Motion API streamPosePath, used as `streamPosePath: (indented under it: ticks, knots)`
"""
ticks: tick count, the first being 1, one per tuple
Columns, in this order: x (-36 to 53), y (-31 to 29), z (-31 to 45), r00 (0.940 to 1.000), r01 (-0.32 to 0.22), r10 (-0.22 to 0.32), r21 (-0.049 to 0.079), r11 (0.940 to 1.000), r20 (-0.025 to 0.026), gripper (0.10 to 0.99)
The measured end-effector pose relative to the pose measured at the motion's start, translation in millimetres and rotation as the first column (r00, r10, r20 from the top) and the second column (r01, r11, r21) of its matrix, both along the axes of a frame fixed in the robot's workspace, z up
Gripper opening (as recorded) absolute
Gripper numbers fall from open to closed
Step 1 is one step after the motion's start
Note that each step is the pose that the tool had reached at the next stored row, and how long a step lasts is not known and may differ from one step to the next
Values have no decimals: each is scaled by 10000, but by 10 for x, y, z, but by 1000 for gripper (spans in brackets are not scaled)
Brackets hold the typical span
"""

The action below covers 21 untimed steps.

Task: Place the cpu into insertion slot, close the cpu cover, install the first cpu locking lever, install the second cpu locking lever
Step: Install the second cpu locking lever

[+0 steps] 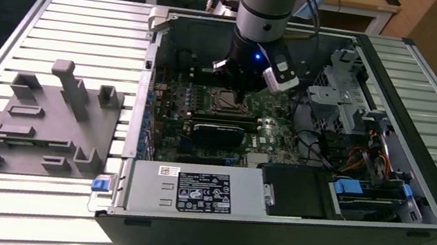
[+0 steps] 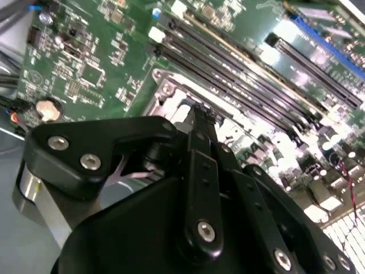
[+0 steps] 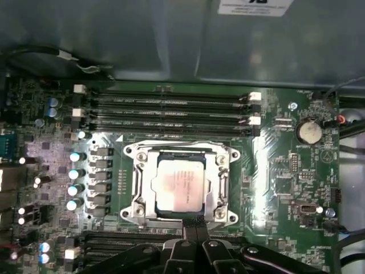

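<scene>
Your pincer (image 3: 194,227) has its fingertips pressed together with nothing between them, poised at the near edge of the insertion slot (image 3: 140,210). Just ahead of the tips the cpu (image 3: 181,184) lies flat in the socket, and the cpu cover (image 3: 223,181) looks folded down around it, chip top showing through its window. I judge the work is at the locking levers, though I cannot make them out clearly. Press only on lever metal, never on the chip, and keep the tips square to the socket edge. Beyond the socket run the long memory slots (image 3: 168,113); stay off their end clips.
</scene>
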State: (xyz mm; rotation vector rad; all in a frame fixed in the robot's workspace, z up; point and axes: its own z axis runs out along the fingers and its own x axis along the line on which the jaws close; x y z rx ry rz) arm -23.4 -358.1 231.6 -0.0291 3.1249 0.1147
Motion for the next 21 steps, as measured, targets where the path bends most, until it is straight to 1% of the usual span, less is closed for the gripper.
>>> streamPosePath:
  ticks: [4, 6, 8, 11, 12, 15, 18, 20, 21]
  knots:
    - [-22, -63, -7, 10000, 19, -19, 1, 10000, 1, 106]
    - [-53, -89, -8, 10000, 18, -18, 2, 10000, 1, 106]
    - [-112, -105, -10, 10000, 18, -18, 2, 10000, 1, 106]
    - [-233, -117, -13, 10000, 17, -17, 1, 10000, 1, 106]
    - [-256, -119, -15, 10000, 19, -19, 1, 10000, 2, 106]
    - [-276, -128, -33, 10000, 22, -22, 19, 10000, 1, 106]
    - [-276, -162, -57, 10000, 73, -73, 55, 10000, -3, 106]
    - [-277, -183, -67, 10000, 96, -96, 111, 9999, -6, 106]
    - [-279, -194, -70, 10000, 98, -98, 171, 9998, -6, 106]
